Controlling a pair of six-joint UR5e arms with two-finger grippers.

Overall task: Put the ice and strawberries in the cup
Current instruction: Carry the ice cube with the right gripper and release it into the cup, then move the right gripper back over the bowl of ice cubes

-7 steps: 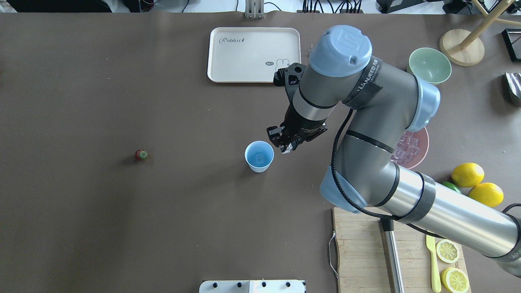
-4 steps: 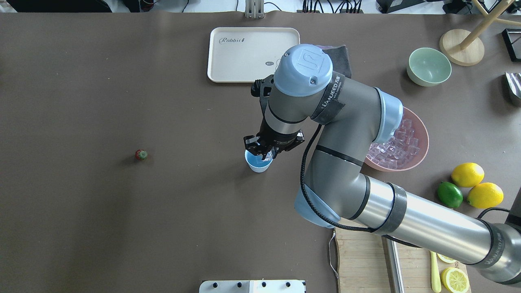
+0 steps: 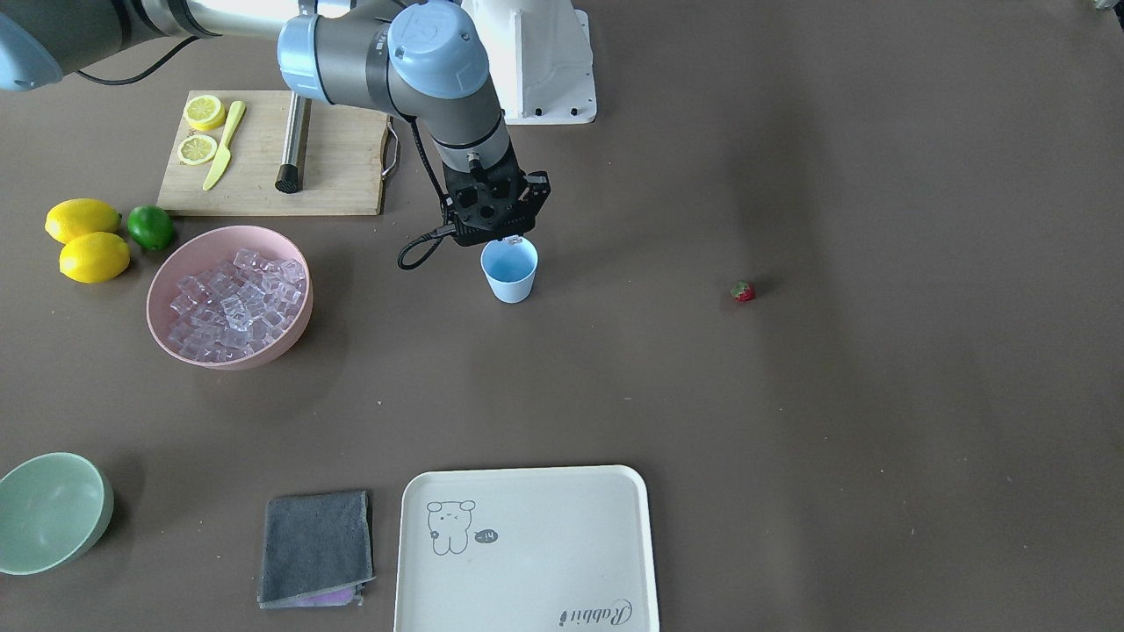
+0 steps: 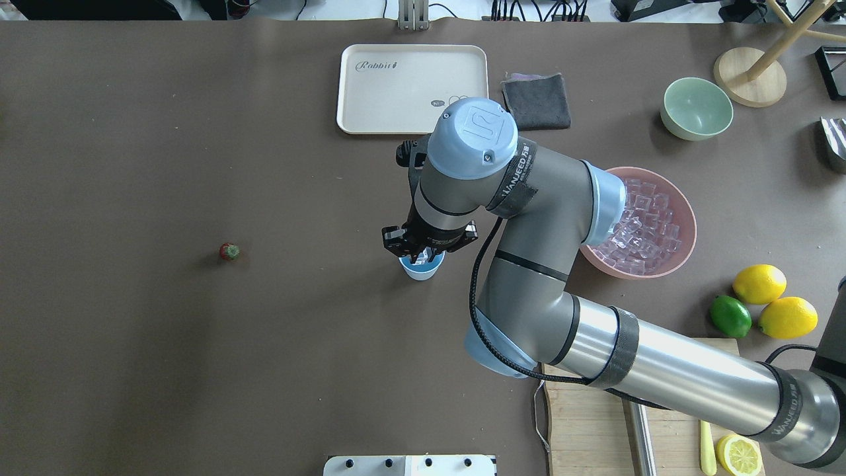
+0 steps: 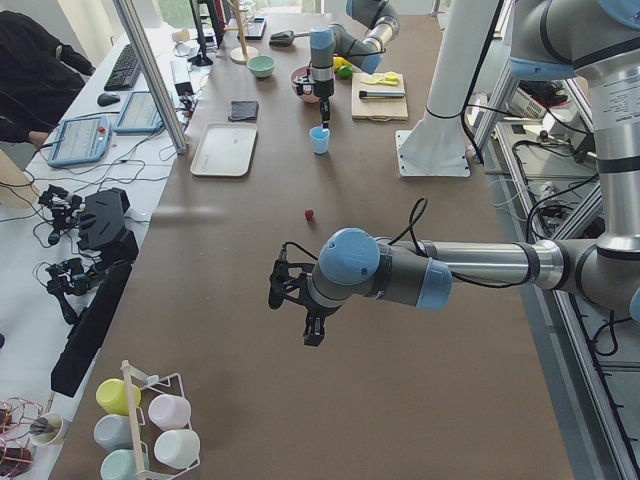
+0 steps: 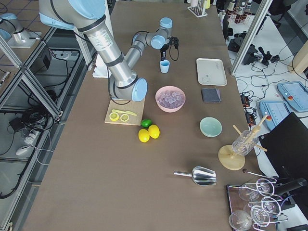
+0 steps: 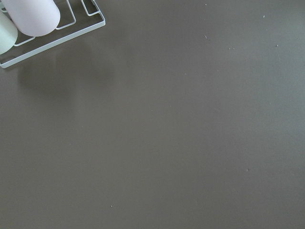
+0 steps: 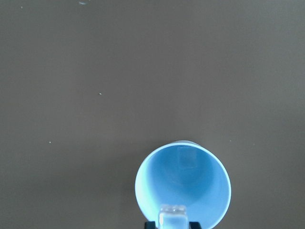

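Upper centre, the right end effector (image 8: 172,224) clamps 1 ice cube (image 8: 173,213) above the cup (image 8: 151,187); I cannot tell the left end effector (image 5: 311,336) state.

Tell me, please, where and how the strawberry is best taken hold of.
Grip the strawberry across its red body, not the green top, coming straight down from above. It is tiny and sits low on the table, so a side approach would likely scrape the surface.

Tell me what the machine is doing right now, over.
Right pincer shut on one ice cube, over the cup. Left pincer far off, state unclear. Strawberry lying apart, untouched. Nothing between cube and cup.
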